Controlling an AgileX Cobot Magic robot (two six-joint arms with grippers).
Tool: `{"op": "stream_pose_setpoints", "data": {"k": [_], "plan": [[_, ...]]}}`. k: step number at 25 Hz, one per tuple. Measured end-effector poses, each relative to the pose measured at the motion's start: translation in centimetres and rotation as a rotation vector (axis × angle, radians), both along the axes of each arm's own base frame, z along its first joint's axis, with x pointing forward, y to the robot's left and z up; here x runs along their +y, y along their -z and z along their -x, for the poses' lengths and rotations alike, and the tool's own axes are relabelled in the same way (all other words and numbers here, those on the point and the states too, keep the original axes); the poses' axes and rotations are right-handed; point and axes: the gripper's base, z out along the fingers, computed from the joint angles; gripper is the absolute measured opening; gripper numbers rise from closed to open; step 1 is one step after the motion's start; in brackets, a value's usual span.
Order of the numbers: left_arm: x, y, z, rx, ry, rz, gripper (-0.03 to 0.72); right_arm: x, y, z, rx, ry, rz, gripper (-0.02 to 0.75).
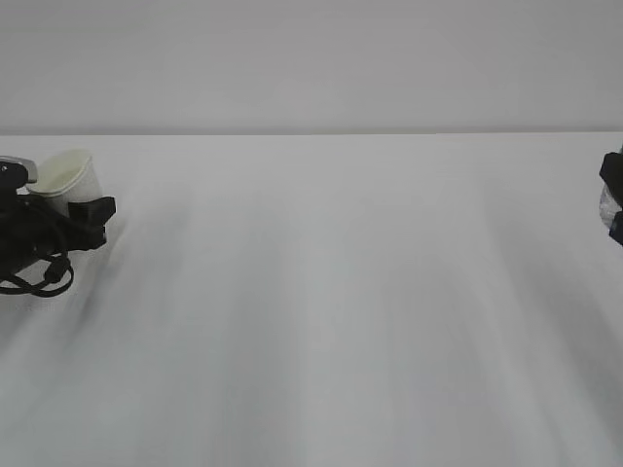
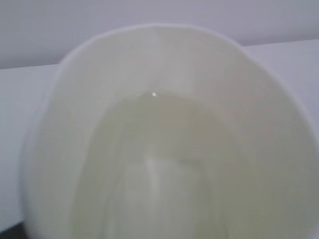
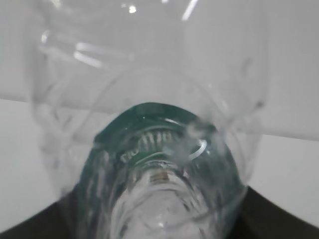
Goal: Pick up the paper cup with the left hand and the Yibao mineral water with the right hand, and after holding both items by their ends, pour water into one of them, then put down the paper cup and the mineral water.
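The white paper cup [image 1: 68,177] is at the far left, tilted, held by my left hand [image 1: 86,210] with its black fingers closed on the cup's lower part. In the left wrist view the cup's cream inside [image 2: 159,149] fills the frame and hides the fingers; a pale liquid surface seems to lie in it. My right hand [image 1: 613,195] shows only as a dark sliver at the far right edge. In the right wrist view the clear ribbed Yibao mineral water bottle [image 3: 149,99] with its dark green label band [image 3: 149,124] sits between the dark fingers [image 3: 279,219].
The white table [image 1: 321,292] stretches between the two hands, with a plain grey wall [image 1: 311,58] behind it. Black cables [image 1: 39,277] hang from the left arm onto the table's left edge.
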Motion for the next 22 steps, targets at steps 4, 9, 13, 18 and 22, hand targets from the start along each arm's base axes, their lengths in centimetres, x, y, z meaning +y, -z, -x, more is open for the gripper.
{"op": "stream_pose_setpoints", "data": {"k": [4, 9, 13, 18, 22], "plan": [[0.0, 0.8, 0.1, -0.022, 0.004, -0.003, 0.412, 0.0, 0.0, 0.0, 0.000, -0.002, 0.001, 0.390], [0.3, 1.9, 0.1, 0.000, -0.027, -0.015, 0.412, 0.0, 0.0, 0.0, 0.000, -0.004, 0.003, 0.390], [0.3, 2.2, 0.2, 0.008, -0.038, -0.014, 0.412, 0.0, 0.0, 0.0, 0.000, -0.004, 0.003, 0.389], [0.4, 2.2, 0.2, 0.005, -0.046, -0.026, 0.412, 0.1, 0.0, 0.0, 0.001, -0.018, 0.015, 0.390], [0.6, 2.2, 0.1, 0.005, -0.061, -0.025, 0.403, 0.2, 0.0, 0.0, 0.001, -0.022, 0.018, 0.389]]}}
